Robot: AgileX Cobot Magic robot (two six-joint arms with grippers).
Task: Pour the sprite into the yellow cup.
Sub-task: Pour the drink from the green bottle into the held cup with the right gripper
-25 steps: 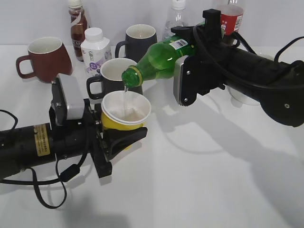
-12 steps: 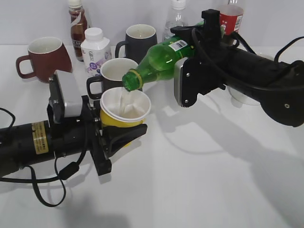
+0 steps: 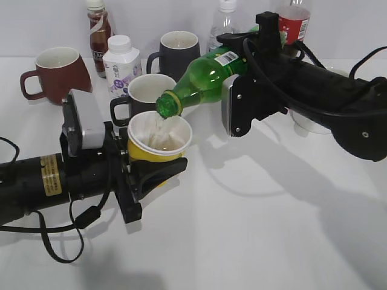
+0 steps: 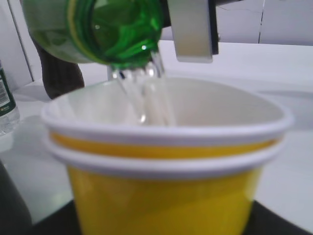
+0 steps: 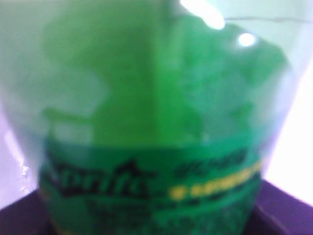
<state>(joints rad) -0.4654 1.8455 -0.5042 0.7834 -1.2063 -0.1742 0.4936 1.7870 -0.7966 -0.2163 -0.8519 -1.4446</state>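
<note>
The left gripper [image 3: 158, 172] has its fingers [image 3: 163, 171] clamped around the yellow cup [image 3: 158, 142], holding it upright above the white desk [image 3: 254, 229]. In the left wrist view this cup [image 4: 164, 161] shows two white rims, one nested in the other, so it may be a stacked pair.

The right gripper [image 3: 239, 90] grips the sprite [image 3: 202, 78] by its body, tipped mouth-down toward the left fingers, and its open neck hangs just over the cup's rim. A thin clear stream [image 4: 144, 98] runs from the mouth into the white inside.

In the right wrist view the bottle [image 5: 146, 117] fills the frame; its green label carries dark "Sprite" lettering and a blurred yellow line that cannot be read. A small barcode sticker sits near the bottle's shoulder.

Behind the cup stand a dark mug [image 3: 144, 93], a second dark mug [image 3: 176, 51], a brown-red mug [image 3: 57, 72], a white carton with purple print [image 3: 121, 63], a brown drink bottle [image 3: 98, 27], a clear bottle [image 3: 225, 21] and a red-labelled bottle [image 3: 294, 21]; their print is too small to read.
</note>
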